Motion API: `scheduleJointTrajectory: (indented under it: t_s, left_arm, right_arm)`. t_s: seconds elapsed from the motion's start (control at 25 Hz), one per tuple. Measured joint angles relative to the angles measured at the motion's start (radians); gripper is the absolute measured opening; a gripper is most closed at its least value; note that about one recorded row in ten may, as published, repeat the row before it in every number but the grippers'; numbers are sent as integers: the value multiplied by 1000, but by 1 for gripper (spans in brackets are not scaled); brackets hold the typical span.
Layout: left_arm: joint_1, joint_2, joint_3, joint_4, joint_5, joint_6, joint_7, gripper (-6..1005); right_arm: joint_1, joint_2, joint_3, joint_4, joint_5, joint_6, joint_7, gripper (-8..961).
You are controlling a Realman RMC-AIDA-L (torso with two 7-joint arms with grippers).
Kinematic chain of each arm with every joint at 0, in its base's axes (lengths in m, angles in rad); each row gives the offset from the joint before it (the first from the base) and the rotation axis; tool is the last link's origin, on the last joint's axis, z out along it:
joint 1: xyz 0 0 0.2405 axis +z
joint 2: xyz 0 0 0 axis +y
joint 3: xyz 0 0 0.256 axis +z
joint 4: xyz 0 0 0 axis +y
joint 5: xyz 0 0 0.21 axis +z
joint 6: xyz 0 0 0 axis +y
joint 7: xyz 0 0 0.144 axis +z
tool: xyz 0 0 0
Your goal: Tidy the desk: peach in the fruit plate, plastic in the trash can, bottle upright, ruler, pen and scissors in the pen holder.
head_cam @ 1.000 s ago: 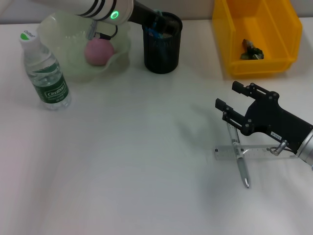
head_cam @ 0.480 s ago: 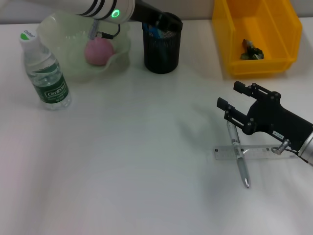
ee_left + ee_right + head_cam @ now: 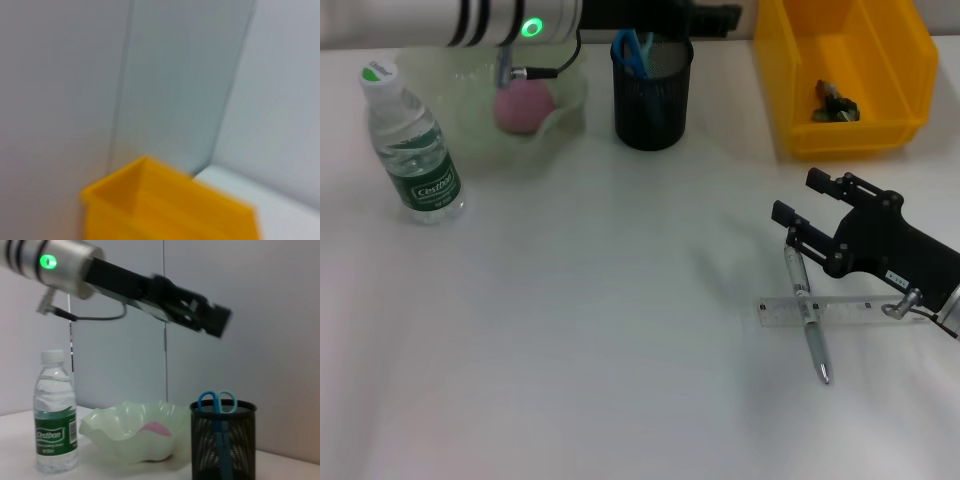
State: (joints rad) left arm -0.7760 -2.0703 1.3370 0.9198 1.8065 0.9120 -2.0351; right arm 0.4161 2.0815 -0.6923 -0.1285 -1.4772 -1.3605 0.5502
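The bottle is showing a green label reading "Cestbon" (white lettering); the ruler markings are staying too small to read.

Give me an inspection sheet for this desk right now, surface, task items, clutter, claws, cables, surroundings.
Surface: white desk.
Job's things: peach in plate; plastic in bin; bottle upright; scissors in holder; pen lying across ruler on desk.
Clutter: nothing seen.
Claws: left claw above holder, empty; right claw open, by pen's far end.
Cables: one on left arm.
Surroundings: pale wall.
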Motion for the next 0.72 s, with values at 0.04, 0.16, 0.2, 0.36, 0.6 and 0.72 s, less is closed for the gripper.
scheduleJointTrajectory:
  t_s: [0.04,0.16,0.2,0.36,0.6,0.72]
  left_arm:
    - [15,0,-2,3,-42,14,36,714]
    - [83,2,-33,-5,-225,105,202,713]
    - [97,2,-42,-10,-256,132,240,712]
    - [167,3,-94,-83,-402,284,425,712]
    - [220,4,-190,-280,-467,473,642,712]
    - [238,4,-215,-378,-468,536,764,712]
  right_arm:
    - [-1,0,2,-3,0,0,0,615]
    - [-5,0,9,-11,0,0,2,615]
    - [-5,0,12,-11,0,-1,2,615]
    - [-6,0,15,-12,0,-1,9,616]
    - [-6,0,11,-13,-2,-3,42,616]
    - [-5,0,12,-13,-2,-5,54,616]
